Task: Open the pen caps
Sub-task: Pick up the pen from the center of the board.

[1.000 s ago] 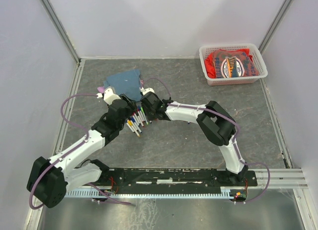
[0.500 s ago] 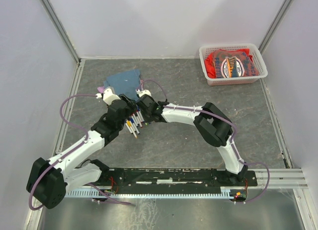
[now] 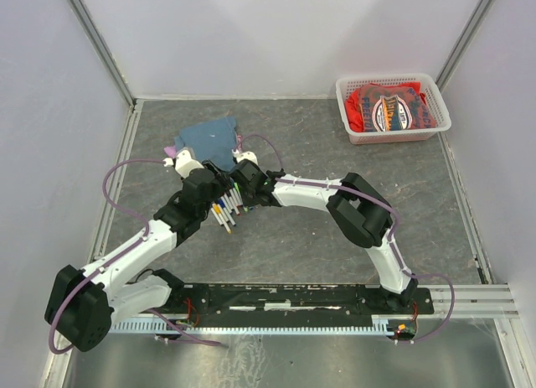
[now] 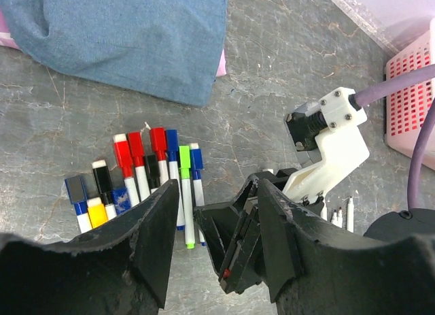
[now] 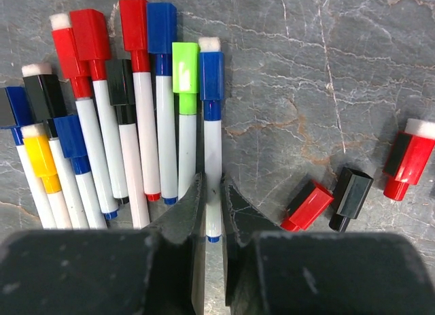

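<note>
- A row of pens (image 3: 224,208) lies just on the near side of a blue cloth (image 3: 209,141); their capped ends point toward the cloth.
- The right gripper (image 5: 213,206) is clamped on the white barrel of one blue-capped pen (image 5: 213,152), the outermost of the row; a finger presses each side near the tail end.
- That pen's blue cap (image 5: 211,75) sits straight ahead of the fingers, on the cloth side; the pen's long axis runs from the fingers toward the cloth, so the cap probably has to be pulled along that line.
- The left gripper (image 4: 217,189) hangs part open and empty over the row's capped end, just beside the right gripper; it looks like the free one to take the cap.
- Loose caps (image 5: 309,206), two red and one black, lie beside the held pen, apart from the row.
- The right arm bends at the elbow and reaches across toward the cloth, wrist tipped down; the left arm stretches diagonally toward the cloth.
</note>
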Robot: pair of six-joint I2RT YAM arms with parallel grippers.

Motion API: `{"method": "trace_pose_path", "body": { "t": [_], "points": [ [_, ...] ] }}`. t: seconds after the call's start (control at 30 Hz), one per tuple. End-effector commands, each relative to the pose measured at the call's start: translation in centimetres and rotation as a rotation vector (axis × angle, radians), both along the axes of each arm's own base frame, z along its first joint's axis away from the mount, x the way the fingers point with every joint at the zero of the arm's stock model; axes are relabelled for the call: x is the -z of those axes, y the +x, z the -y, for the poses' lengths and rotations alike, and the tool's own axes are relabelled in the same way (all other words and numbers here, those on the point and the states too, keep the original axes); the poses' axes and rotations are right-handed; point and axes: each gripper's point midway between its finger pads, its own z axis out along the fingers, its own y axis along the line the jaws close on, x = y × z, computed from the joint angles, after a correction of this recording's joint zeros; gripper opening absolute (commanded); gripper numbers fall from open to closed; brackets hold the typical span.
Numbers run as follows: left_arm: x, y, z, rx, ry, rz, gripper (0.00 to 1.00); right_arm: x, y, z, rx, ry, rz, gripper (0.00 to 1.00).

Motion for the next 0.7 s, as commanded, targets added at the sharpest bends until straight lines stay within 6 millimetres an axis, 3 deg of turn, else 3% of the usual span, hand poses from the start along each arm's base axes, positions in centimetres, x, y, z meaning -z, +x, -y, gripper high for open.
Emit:
{"method": "trace_pose_path", "body": {
  "t": [0.0,0.3,0.67],
  "points": [
    [-2.1,0.4,0.1,0.008,-0.011,0.041,0.57,-1.2,-0.8,0.8,0.022,0.001,-0.013,0.02],
    [-1.9,0.3,0.7,0.045,-0.009,0.02,0.6,-4.1,-0.5,1.4,0.041,0.035,0.049,0.01],
    [-0.9,0.4,3.2,0.149,-0.057,-0.014,0.62,-7.5,-1.5,2.7,0.036,0.133,0.101,0.01]
  ]
}}
